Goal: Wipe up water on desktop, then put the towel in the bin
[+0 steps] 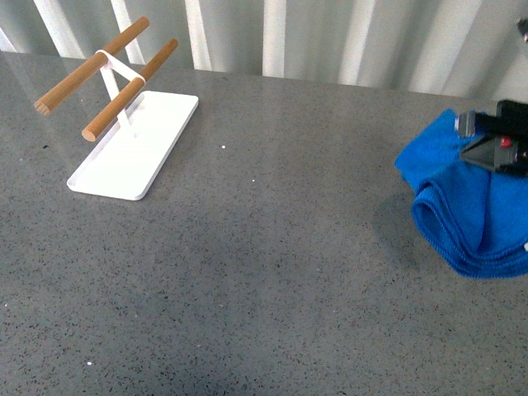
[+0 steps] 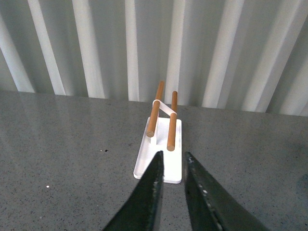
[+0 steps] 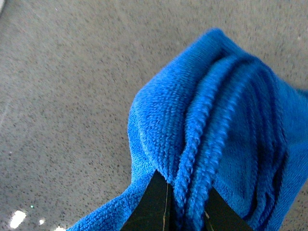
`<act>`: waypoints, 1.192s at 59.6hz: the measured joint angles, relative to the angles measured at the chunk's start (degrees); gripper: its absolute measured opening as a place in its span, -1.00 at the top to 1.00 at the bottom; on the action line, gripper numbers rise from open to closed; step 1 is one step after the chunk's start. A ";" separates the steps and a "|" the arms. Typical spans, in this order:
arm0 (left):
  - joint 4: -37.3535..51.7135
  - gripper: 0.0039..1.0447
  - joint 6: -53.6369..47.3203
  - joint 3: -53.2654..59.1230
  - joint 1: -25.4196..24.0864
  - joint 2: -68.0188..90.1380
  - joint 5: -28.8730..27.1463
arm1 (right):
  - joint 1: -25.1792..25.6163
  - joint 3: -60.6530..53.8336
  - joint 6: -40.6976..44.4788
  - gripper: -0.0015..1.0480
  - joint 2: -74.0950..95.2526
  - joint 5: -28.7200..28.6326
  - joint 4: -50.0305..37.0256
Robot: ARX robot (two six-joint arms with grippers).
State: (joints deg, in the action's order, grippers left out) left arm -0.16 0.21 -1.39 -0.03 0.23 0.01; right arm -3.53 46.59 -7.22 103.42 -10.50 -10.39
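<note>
A white rack with two wooden rods, far left, in front of a ribbed wall

The flat white tray base (image 1: 153,140) (image 2: 161,161) lies at the far left, its long side angled away towards the wall. A white upright (image 1: 110,81) rises from the base's far end and carries two round, light brown wooden rods (image 1: 92,64) (image 1: 130,88) (image 2: 155,115) (image 2: 172,121), side by side, parallel and apart, both slanting up towards the wall. Behind it runs a wall (image 1: 330,37) (image 2: 96,48) of vertical grey and white ribs.

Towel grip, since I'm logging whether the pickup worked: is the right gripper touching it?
Touching. The right wrist view shows the right gripper pinching a bunched fold of the towel between its fingers.
</note>
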 joint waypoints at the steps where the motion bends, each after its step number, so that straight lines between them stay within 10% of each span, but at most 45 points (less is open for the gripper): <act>1: 0.00 0.57 0.00 0.00 0.00 0.00 0.00 | 0.13 -0.17 -0.07 0.93 0.70 0.17 0.00; 26: 0.00 -0.91 -0.02 0.00 0.00 -0.02 0.00 | 5.33 -1.86 4.66 0.93 9.77 4.39 -1.38; 52: 0.00 -0.87 -0.02 0.00 0.00 -0.02 0.00 | 3.96 13.79 8.00 0.93 19.08 10.27 0.76; 71: 0.00 -0.87 -0.02 0.00 0.00 -0.04 0.00 | -5.95 29.75 6.32 0.93 27.78 1.81 2.27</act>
State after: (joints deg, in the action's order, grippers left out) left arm -0.16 0.19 -1.39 -0.03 0.19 0.01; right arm -9.48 76.34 -0.91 131.20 -8.69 -8.12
